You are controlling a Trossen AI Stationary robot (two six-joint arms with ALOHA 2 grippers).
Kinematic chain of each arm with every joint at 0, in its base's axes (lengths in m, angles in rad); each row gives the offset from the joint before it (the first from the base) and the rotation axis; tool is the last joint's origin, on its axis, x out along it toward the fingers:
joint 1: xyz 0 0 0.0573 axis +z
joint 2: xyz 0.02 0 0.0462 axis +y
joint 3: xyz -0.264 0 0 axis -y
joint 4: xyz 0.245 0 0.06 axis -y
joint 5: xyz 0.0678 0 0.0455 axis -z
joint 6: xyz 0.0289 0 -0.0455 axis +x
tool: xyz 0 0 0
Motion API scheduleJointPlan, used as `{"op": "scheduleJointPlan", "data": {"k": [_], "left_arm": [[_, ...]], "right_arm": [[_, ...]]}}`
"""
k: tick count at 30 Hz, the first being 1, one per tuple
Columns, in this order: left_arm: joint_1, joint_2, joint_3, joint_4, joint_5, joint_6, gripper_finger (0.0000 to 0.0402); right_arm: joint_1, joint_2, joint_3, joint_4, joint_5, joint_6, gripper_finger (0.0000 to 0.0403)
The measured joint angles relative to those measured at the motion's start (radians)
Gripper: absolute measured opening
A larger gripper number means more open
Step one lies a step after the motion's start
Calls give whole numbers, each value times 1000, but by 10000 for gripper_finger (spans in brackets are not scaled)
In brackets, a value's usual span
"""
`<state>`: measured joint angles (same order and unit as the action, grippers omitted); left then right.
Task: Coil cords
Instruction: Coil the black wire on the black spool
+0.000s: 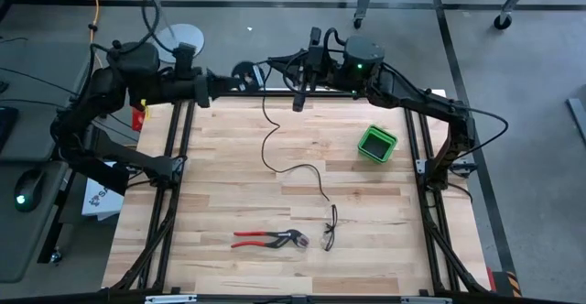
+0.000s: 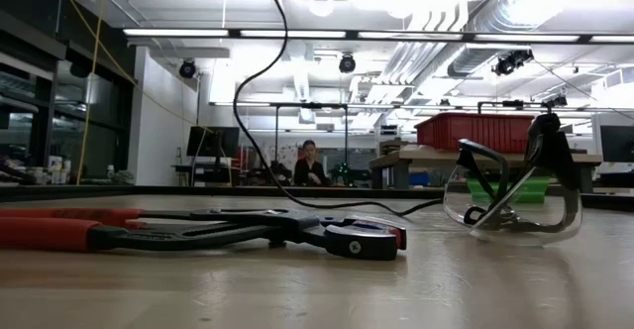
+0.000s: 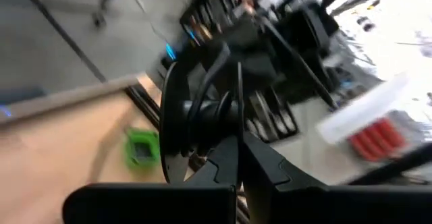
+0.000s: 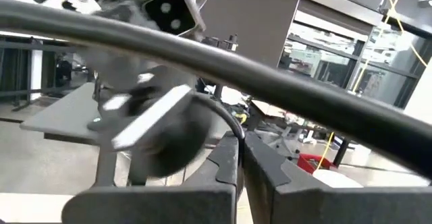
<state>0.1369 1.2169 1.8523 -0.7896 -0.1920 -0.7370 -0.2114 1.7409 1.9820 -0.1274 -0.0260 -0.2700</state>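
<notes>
The thin black cord (image 1: 266, 130) hangs from between my grippers and trails over the wood toward the safety glasses (image 1: 330, 236). Its upper part runs to a black spool (image 1: 244, 71) between my two grippers. The spool also shows in the left wrist view (image 3: 192, 109). My left gripper (image 1: 238, 78) reaches in from the left and is shut on the spool. My right gripper (image 1: 272, 67) reaches in from the right, facing it, and is shut on the cord. In the low view the cord (image 2: 238, 91) drops from above, and its lower end lies on the table. My left gripper pinches the rim of the spool between its two shut fingers. The fingers come level from the table's left. The spool stands clear above the table. The rest of the cord hangs slack below. My right gripper pinches the cord (image 4: 229, 126) between its two shut fingers, where the cord curves into them. The fingers come level from the table's right, toward my left gripper. The held part is clear of the table.
Red-handled pliers (image 1: 270, 240) and the safety glasses lie near the front edge. A green container (image 1: 376, 144) stands at the right. A thin yellow cable (image 1: 94, 2) runs off the table at the far left. A person (image 2: 310, 161) sits far behind the table.
</notes>
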Motion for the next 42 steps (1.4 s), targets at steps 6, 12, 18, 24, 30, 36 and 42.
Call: {"op": "scheduleJointPlan", "data": {"k": [6,12,18,24,30,36,42], "left_arm": [[3,6,0,182,-42,236,0],[3,7,-1,262,-43,320,0],[3,15,0,315,-51,371,0],[3,35,2,413,-25,438,0],[3,36,2,458,-23,485,0],[3,24,2,444,-20,509,0],[3,-9,2,394,-25,504,0]], "right_arm": [[1,0,0,-15,-2,30,0],[9,0,3,-13,-11,99,0],[24,0,1,-39,-30,186,39],[29,2,0,-86,-37,242,124],[28,2,0,-152,-36,246,163],[28,2,0,-167,-22,222,165],[28,-4,0,-168,22,217,165]]}}
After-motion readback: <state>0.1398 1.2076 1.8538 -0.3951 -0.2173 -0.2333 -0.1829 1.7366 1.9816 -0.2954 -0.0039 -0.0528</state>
